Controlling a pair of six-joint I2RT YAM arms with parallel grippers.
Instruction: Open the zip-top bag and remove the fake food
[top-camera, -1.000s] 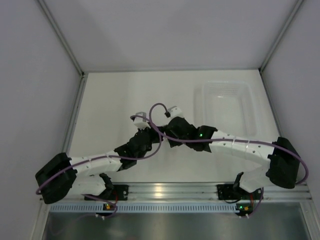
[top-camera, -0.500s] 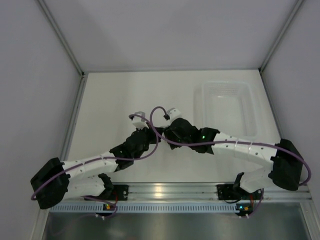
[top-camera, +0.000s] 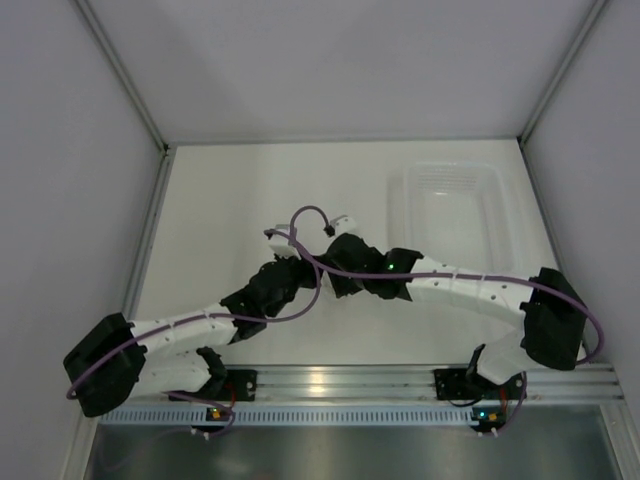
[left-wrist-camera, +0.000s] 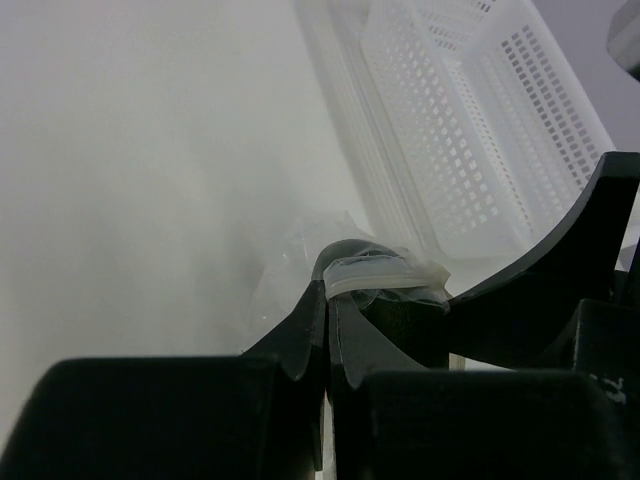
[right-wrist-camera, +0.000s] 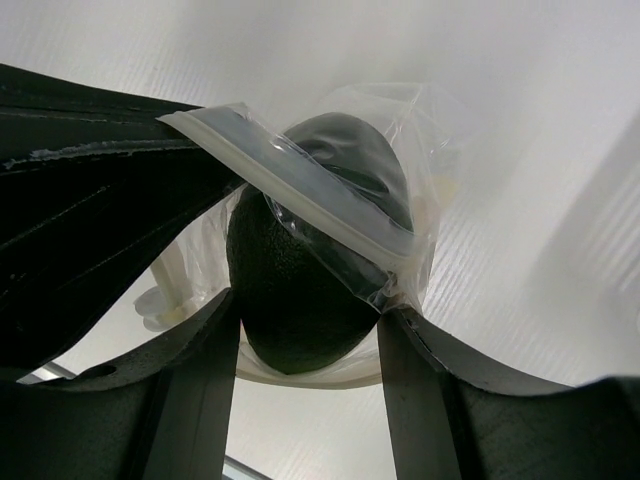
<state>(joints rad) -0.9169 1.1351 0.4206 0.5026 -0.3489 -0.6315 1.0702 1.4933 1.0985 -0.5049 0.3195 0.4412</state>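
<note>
The zip-top bag (right-wrist-camera: 415, 140) hangs between my two grippers; in the top view it is hidden under them. My left gripper (left-wrist-camera: 328, 295) is shut on the bag's white zip edge (left-wrist-camera: 375, 272). It sits at the table's middle (top-camera: 300, 268), tip to tip with my right gripper (top-camera: 328, 268). The bag's mouth is open. The dark green fake food (right-wrist-camera: 290, 300) pokes out of it, with one zip strip (right-wrist-camera: 300, 195) lying across it. My right gripper (right-wrist-camera: 308, 305) has a finger against each side of the food.
A clear rigid tray (top-camera: 450, 168) stands at the back right; it shows as a white perforated basket in the left wrist view (left-wrist-camera: 470, 130). Grey walls close in the table on three sides. A metal rail runs along the near edge.
Both arms have shifted slightly; the right arm's elbow and shoulder link have swung a little left. The two grippers stay together at the table's middle.
</note>
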